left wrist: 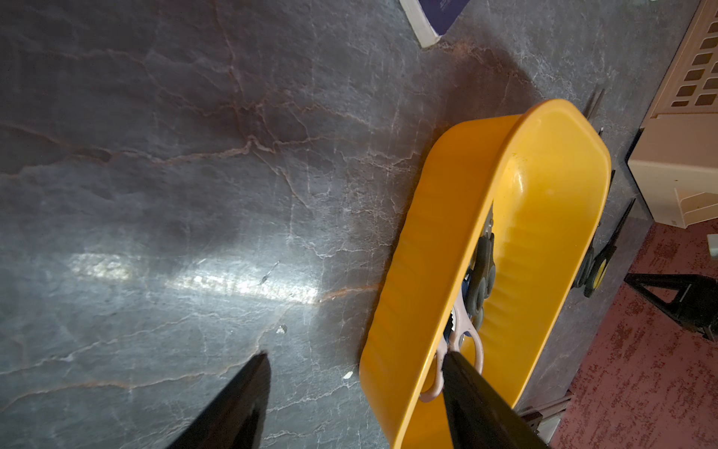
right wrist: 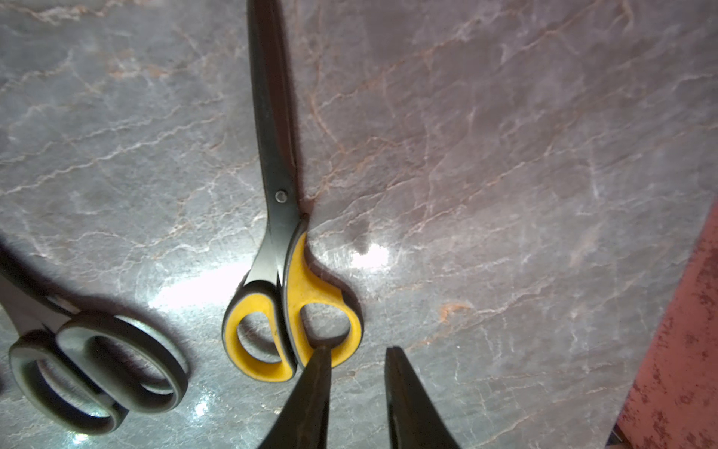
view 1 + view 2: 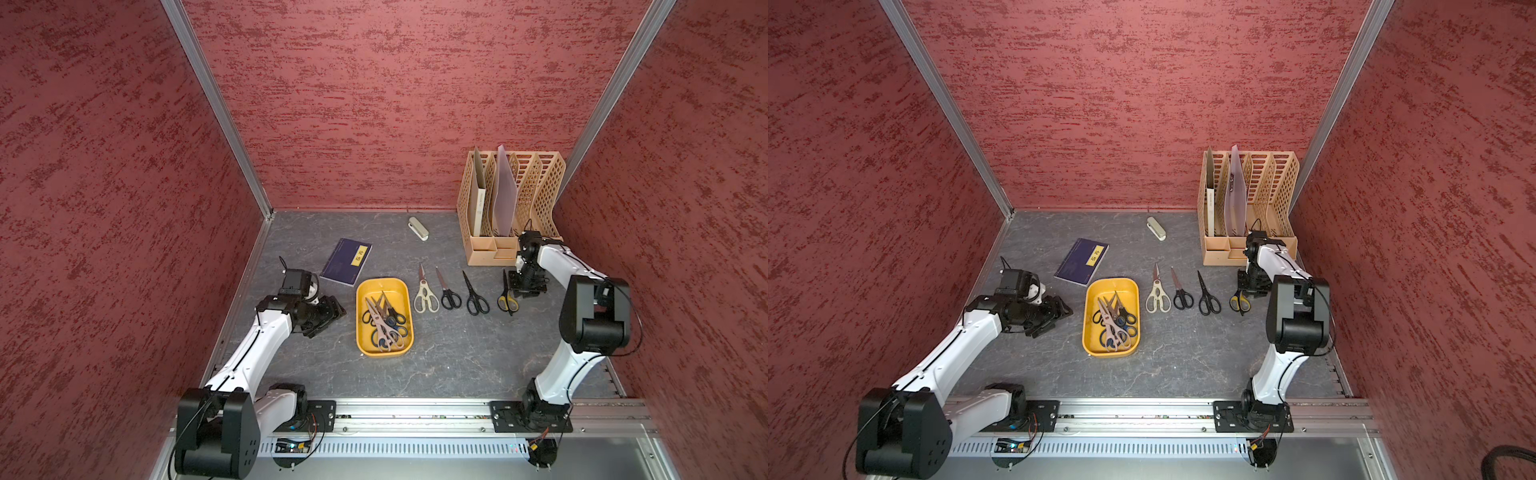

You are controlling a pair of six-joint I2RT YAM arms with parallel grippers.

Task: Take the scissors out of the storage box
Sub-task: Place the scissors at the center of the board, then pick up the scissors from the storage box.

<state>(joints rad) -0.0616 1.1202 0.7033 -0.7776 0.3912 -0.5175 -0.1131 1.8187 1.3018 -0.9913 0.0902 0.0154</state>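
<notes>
Red mottled walls (image 3: pixel 374 104) close in a dark grey marbled tabletop (image 3: pixel 457 365). Near its middle sits the storage box (image 3: pixel 390 287), a shallow yellow tray with its long side running near to far. A tangle of scissors (image 3: pixel 384 322) lies in its near half, handles toward the near end. On top of them are pinkish-grey kitchen shears (image 3: pixel 379 328), with blue and black handles showing beneath. To the right of the box four more pairs lie flat on the table in a row, blades pointing far. They are a cream-handled pair (image 3: pixel 425 297), a black pair (image 3: pixel 449 293), a second black pair (image 3: pixel 474 297) and, rightmost, a black-and-yellow pair (image 3: pixel 507 301). The right gripper (image 2: pixel 357 352) hangs just to the right of that last pair, its fingers narrowly parted with only bare table between them. One fingertip (image 2: pixel 322 361) overlaps the edge of a yellow handle loop, and whether it touches cannot be told. The left gripper (image 1: pixel 356 354) hovers just left of the box, spread wide and holding nothing. Both of its fingers are over the table. Farther back lie a dark blue notebook (image 3: pixel 347 262) and a small stapler (image 3: pixel 418 228), and a beige lattice file organizer (image 3: pixel 544 195) stands in the far right corner.
</notes>
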